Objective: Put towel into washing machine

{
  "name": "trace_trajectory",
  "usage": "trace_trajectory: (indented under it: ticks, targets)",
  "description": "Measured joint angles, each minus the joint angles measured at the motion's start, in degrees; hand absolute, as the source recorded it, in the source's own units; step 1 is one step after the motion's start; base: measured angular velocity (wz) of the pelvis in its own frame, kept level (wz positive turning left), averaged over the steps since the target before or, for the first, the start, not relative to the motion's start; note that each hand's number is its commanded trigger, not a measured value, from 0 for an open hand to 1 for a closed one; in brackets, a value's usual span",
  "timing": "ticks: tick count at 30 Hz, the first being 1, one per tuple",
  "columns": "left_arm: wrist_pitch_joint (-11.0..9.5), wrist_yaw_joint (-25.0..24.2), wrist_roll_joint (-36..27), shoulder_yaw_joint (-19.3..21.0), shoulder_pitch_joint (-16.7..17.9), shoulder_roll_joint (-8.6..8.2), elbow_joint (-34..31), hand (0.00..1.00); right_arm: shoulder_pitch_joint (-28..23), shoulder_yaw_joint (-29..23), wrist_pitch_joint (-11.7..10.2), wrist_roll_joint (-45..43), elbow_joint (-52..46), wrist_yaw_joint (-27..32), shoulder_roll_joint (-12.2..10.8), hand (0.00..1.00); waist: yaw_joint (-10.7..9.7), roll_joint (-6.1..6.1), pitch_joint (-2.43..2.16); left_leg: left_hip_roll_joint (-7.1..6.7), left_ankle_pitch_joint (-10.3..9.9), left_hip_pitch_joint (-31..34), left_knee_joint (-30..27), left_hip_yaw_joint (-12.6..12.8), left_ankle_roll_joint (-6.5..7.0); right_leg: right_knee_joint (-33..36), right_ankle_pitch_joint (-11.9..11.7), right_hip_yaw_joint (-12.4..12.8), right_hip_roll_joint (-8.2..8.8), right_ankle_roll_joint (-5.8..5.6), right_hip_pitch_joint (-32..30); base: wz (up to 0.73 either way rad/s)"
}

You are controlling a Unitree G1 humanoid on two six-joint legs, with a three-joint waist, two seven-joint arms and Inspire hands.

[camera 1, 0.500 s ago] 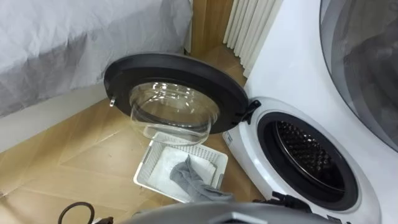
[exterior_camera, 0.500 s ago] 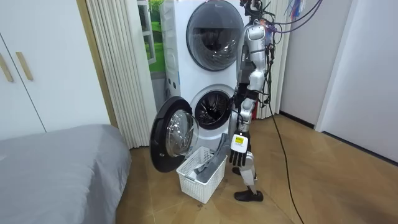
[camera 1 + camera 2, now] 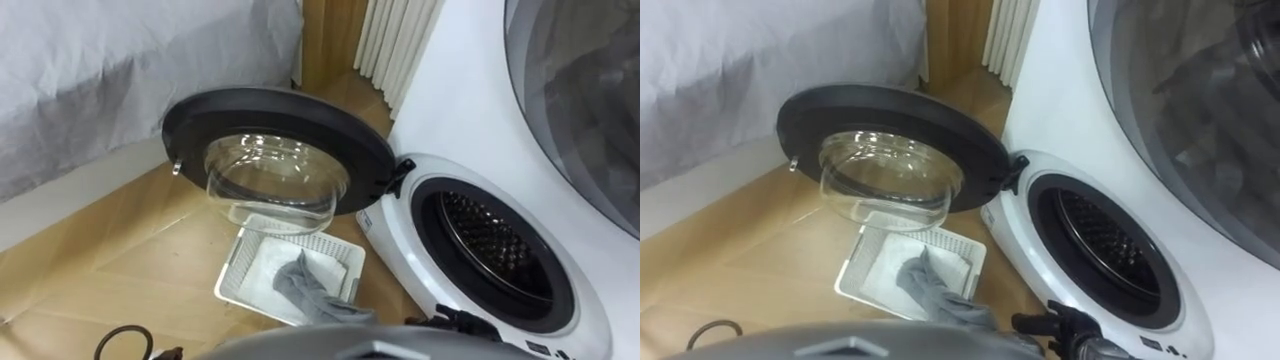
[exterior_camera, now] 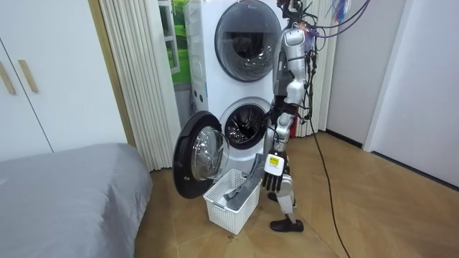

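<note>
Left robot hand [image 4: 273,174] slack at the robot's side, fingers loosely straight and empty; right robot hand [image 3: 1065,328] low before the washing machine [image 3: 450,100], grip open. Just beside the left one, white basket [image 3: 230,262] on the floor [image 3: 120,270], grey towel [image 3: 305,285] draped inside with one end rising over the rim. Beyond, round door [image 3: 275,165] swung wide, drum [image 3: 490,245] exposed.

The wooden floor [image 4: 373,215] carried a white basket [image 4: 224,212] just beside the loosely hanging fingers [image 4: 273,183] of the left hand [image 4: 273,166], on the room view's left. The washing machine [image 4: 215,107] stood beyond those fingers, and the bed [image 4: 64,193] well apart from them.
</note>
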State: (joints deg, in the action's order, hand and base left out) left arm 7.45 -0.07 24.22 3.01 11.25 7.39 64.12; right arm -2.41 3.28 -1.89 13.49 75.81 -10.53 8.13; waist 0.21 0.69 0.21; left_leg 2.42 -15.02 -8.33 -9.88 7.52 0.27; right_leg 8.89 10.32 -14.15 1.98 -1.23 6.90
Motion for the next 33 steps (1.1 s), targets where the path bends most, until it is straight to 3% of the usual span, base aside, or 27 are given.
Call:
trace_trajectory:
  ticks: [5,13,14,16,19,21,25,26,28,30,33]
  targets:
    - [-1.7,2.2,0.1,-1.2,-2.8,0.00,0.1,0.00,1.1,0.7,-0.5,-0.1,0.1,-0.1,0.0,0.00,-0.1,-0.64,-0.14,0.07,0.0,3.8,-1.2,0.0,0.02,0.3,-0.3,-0.2,0.09,0.22,-3.2,0.00]
    - [-6.5,5.0,2.3,-4.7,-10.2,-0.01,0.6,0.00,5.6,3.9,-2.0,-3.3,0.8,-0.1,0.4,0.00,-0.5,-1.77,0.27,-0.11,0.7,10.4,-2.2,0.4,0.26,3.2,-0.5,0.7,0.65,0.28,-11.4,-0.04]
    - [-7.6,5.6,2.6,-5.7,-12.3,-0.05,2.0,0.00,7.3,4.5,-2.1,-4.7,1.4,-0.2,0.5,0.00,-0.7,-1.92,0.83,-0.18,0.8,11.8,-2.6,0.5,0.33,4.2,-0.5,1.1,0.85,0.28,-13.2,-0.09]
    - [-8.7,6.1,3.0,-6.8,-14.8,-0.47,2.9,0.00,9.8,4.6,-2.4,-5.6,2.9,-0.2,0.3,0.00,-1.4,-2.08,1.08,-0.19,0.8,14.2,-3.9,0.3,0.34,6.2,-0.5,1.3,1.13,0.30,-16.1,-0.09]
    - [-10.7,6.3,4.2,-9.1,-19.6,-1.81,6.0,0.00,12.8,4.6,-3.3,-6.8,3.9,0.3,0.2,0.00,-2.0,-2.35,2.02,-0.25,0.8,18.2,-6.0,0.3,0.34,9.8,-0.5,2.5,1.62,0.30,-21.0,-0.10]
    - [-11.5,6.7,5.4,-11.7,-23.6,-2.54,7.1,0.00,15.0,6.1,-3.8,-7.0,3.9,1.3,-0.2,0.00,-2.3,-1.94,2.64,-0.45,0.8,22.4,-8.0,0.3,0.34,13.6,-0.5,3.8,2.10,0.33,-26.5,-0.16]
    - [-12.9,7.2,6.9,-14.1,-28.1,-3.01,8.8,0.00,18.3,7.9,-4.4,-7.1,3.4,2.5,-1.3,0.00,-2.6,-1.04,3.37,-0.81,0.8,29.2,-11.3,0.4,0.35,18.0,-0.4,6.3,2.50,0.35,-34.3,-0.13]
    - [-13.0,7.2,7.3,-14.8,-29.5,-2.97,9.0,0.00,18.9,8.0,-4.5,-7.1,3.4,2.8,-1.5,0.00,-3.1,-0.85,3.77,-0.90,0.8,31.8,-13.2,0.3,0.35,19.9,-0.4,6.7,2.83,0.35,-37.0,0.00]
    - [-13.3,7.3,7.5,-15.1,-31.5,-2.80,9.0,0.00,19.6,8.2,-4.5,-7.1,2.1,3.8,-1.7,0.00,-3.3,-0.66,4.16,-0.89,0.7,36.4,-17.1,0.3,0.40,22.3,-0.4,7.8,3.05,0.36,-41.0,0.00]
    - [-13.9,7.8,7.5,-16.9,-34.2,-2.15,8.9,0.00,21.1,10.2,-4.7,-7.0,1.2,4.7,-1.7,0.00,-3.3,-0.54,4.53,-0.35,0.6,42.7,-23.4,0.3,0.56,25.5,-0.4,9.4,2.84,0.37,-45.9,-0.05]
    - [-14.0,8.7,8.0,-17.9,-38.2,-1.48,9.0,0.00,23.4,12.0,-4.7,-6.7,-0.8,5.2,-1.6,0.00,-3.4,-0.52,5.18,0.84,0.3,50.9,-30.5,0.2,0.65,29.0,-0.3,9.5,2.72,0.52,-52.3,-0.04]
